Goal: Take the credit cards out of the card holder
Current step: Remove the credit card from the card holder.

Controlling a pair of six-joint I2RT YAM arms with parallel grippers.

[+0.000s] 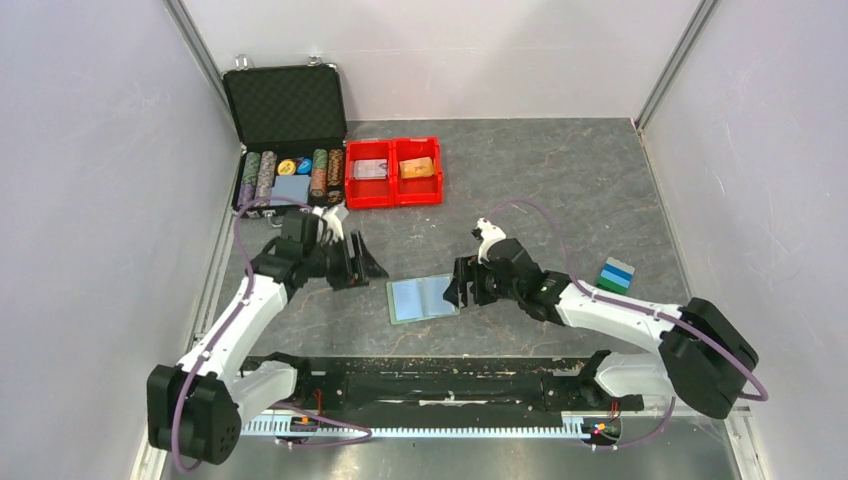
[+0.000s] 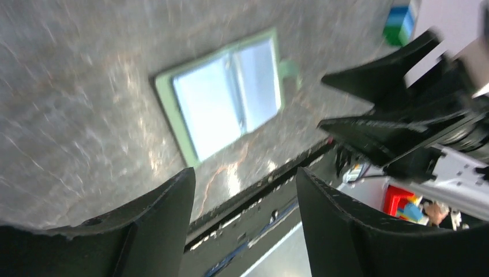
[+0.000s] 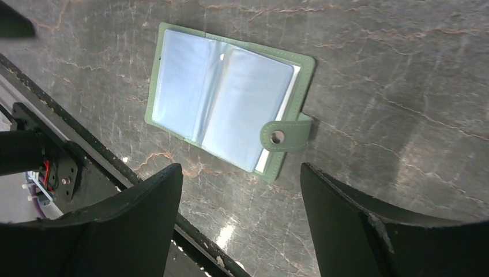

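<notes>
The card holder (image 1: 422, 297) lies open and flat on the table between both grippers; its pale blue pockets show no cards. It also shows in the left wrist view (image 2: 225, 92) and the right wrist view (image 3: 225, 104), snap tab to the right. A whitish-grey card (image 1: 369, 170) lies in the left compartment of the red bin (image 1: 395, 200), an orange card (image 1: 418, 168) in the right one. My left gripper (image 1: 365, 262) (image 2: 245, 179) is open and empty, left of the holder. My right gripper (image 1: 455, 285) (image 3: 241, 170) is open and empty at the holder's right edge.
An open black poker-chip case (image 1: 285, 105) stands at the back left, next to the red bin. A blue and green block stack (image 1: 615, 275) sits at the right. A black rail (image 1: 430, 375) runs along the table's near edge. Walls close in on the sides and back.
</notes>
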